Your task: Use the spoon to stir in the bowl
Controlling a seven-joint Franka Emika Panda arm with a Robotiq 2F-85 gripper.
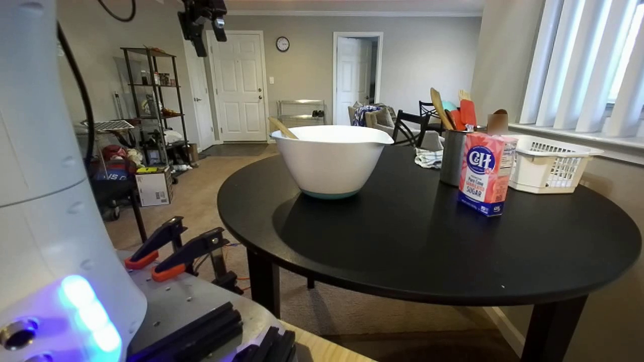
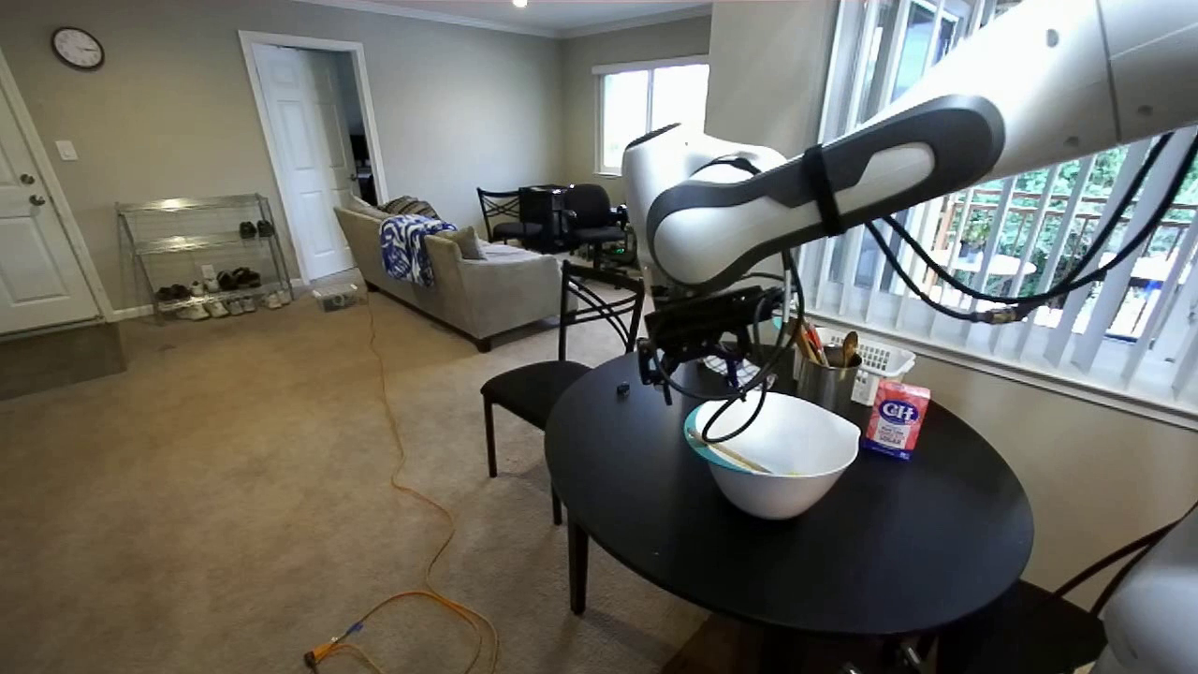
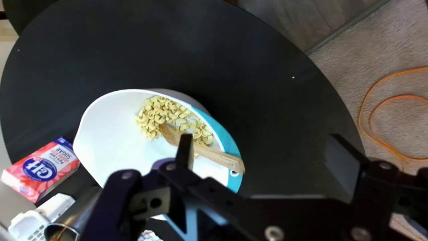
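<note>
White bowl [image 3: 123, 144], rim part teal; tan wooden spoon [image 3: 214, 155] inside, tilted, handle protruding.

In an exterior view, one round black table [image 1: 402, 241] holds one white bowl [image 1: 329, 161], one wooden spoon [image 1: 284, 128] in it; right, one sugar box [image 1: 480, 173], one utensil holder [image 1: 449, 163], one white basket [image 1: 536, 176]; near left, two clamps [image 1: 193, 251]; far, one wall clock [image 1: 283, 44].

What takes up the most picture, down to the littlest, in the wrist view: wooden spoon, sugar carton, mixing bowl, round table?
1. Round table
2. Mixing bowl
3. Sugar carton
4. Wooden spoon, long but thin
</note>
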